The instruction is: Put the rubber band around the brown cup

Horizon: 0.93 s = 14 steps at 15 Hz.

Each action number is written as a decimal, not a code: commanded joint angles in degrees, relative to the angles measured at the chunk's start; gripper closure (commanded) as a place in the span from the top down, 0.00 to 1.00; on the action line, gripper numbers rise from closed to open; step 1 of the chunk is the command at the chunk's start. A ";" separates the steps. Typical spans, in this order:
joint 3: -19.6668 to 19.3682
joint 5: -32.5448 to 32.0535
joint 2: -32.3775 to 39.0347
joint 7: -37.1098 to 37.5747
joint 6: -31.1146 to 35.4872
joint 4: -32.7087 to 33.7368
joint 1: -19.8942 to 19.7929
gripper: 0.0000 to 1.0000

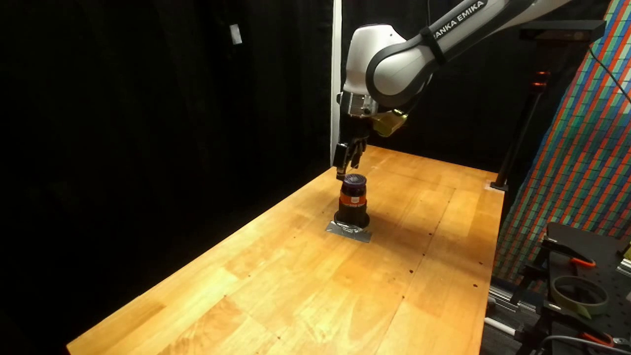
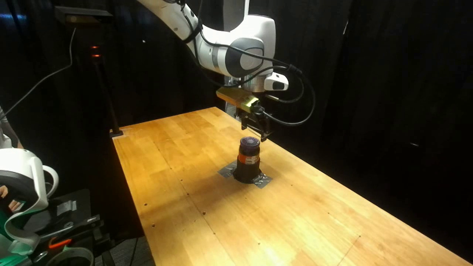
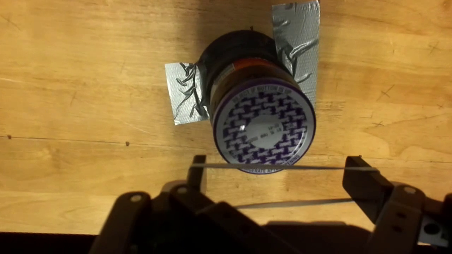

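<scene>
Both exterior views look obliquely down along the surface from raised positions well apart from the brown cup, sharing cup, hand and arm. The wrist view faces steeply downward, near the cup, with the hand along the lower edge.

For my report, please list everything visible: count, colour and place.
Wooden table: one, brown, foreground.
Round base: one, black, on table.
Lidded cylindrical cup: one, dark brown, upright over base.
Shiny tape strips: two, silver, touching base.
Flat rubber band: one, grey, near cup's top.
Cloth curtains: count unclear, black, background.
Checked sheet: one, multicoloured, beside table.
Slim post: one, black, table corner.
Tape roll: one, beige, on black side stand.
Curved object: one, white, unidentified, beside table.
Robot arm: one, white, above table.
Two-fingered end effector: one, black, holding band stretched.
</scene>
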 commanded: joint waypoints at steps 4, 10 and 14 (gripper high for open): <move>0.08 -0.03 3.69 -2.46 4.24 2.06 -0.14 1.00; -0.29 -0.15 5.22 -2.82 3.54 2.34 -0.39 1.00; -0.44 -0.08 5.63 -3.00 2.19 2.50 -0.71 1.00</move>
